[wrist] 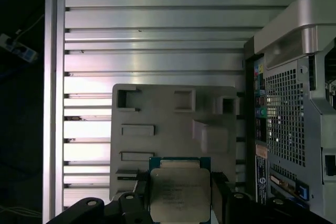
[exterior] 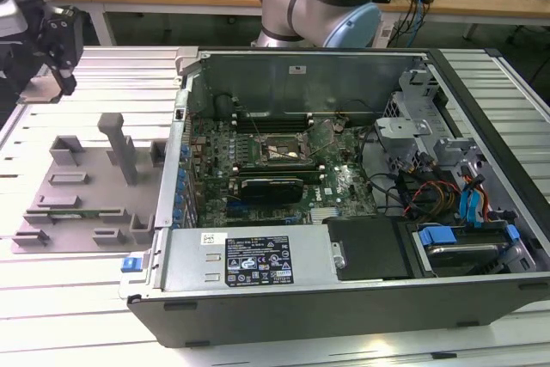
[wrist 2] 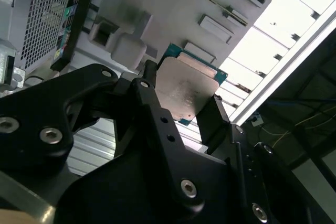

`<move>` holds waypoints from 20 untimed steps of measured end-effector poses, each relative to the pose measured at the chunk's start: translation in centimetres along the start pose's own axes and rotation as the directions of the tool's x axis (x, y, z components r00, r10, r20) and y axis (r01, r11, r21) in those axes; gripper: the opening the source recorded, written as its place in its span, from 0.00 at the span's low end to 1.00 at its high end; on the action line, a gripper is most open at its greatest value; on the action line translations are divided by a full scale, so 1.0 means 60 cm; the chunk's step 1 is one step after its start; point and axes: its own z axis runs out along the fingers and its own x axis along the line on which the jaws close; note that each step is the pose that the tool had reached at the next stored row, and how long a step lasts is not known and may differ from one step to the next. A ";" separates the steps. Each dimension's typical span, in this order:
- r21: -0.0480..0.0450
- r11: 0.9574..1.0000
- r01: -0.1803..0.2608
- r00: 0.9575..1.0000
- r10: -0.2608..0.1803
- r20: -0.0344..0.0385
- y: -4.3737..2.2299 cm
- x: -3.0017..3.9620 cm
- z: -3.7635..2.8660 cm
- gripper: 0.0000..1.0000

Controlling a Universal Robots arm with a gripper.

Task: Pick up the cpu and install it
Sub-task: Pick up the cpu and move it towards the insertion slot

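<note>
The cpu (wrist 2: 185,88), a flat square chip with a silvery metal top and a thin green rim, sits between my gripper's (wrist 2: 181,98) black fingers (wrist 2: 148,80) in the second wrist view. In the first wrist view the same cpu (wrist: 179,192) is held by its two side edges in the gripper (wrist: 179,196), above the grey holder block (wrist: 173,129). In the exterior view the gripper (exterior: 58,62) hangs at the far left, over the slatted table and beyond the holder block (exterior: 86,186). The board's dark socket (exterior: 279,150) lies inside the open computer case.
The open computer case (exterior: 344,298) takes up the middle and right of the exterior view, with cables and drive bays on its right side. The robot's base (exterior: 320,2) stands behind it. The table's aluminium edge (wrist: 55,103) borders a dark drop.
</note>
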 end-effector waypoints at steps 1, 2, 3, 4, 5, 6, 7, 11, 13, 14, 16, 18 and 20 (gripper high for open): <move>0.000 1.000 0.000 1.000 0.000 0.000 0.000 -0.003 0.000 0.55; 0.000 1.000 0.000 1.000 0.000 0.000 0.000 -0.006 0.000 0.55; 0.000 1.000 0.000 1.000 0.000 0.000 0.000 -0.010 0.000 0.55; 0.000 1.000 0.000 1.000 0.000 0.000 0.000 -0.012 0.000 0.55; 0.000 1.000 0.000 1.000 0.000 0.000 0.000 -0.018 0.000 0.55; 0.000 1.000 0.000 1.000 0.000 0.000 0.000 -0.025 0.000 0.55; 0.000 1.000 0.000 1.000 0.000 0.000 0.000 -0.032 0.000 0.55; 0.000 1.000 0.000 1.000 0.000 0.000 0.000 -0.057 0.000 0.55; 0.000 1.000 0.000 1.000 0.000 0.000 0.001 -0.073 0.000 0.55; 0.000 1.000 0.000 1.000 0.000 0.000 0.001 -0.081 0.000 0.55; 0.000 1.000 0.000 1.000 0.000 0.000 0.001 -0.095 0.000 0.55; 0.000 1.000 0.000 1.000 0.000 0.000 0.001 -0.102 0.000 0.55; 0.000 1.000 0.000 1.000 0.000 0.000 0.001 -0.118 0.000 0.55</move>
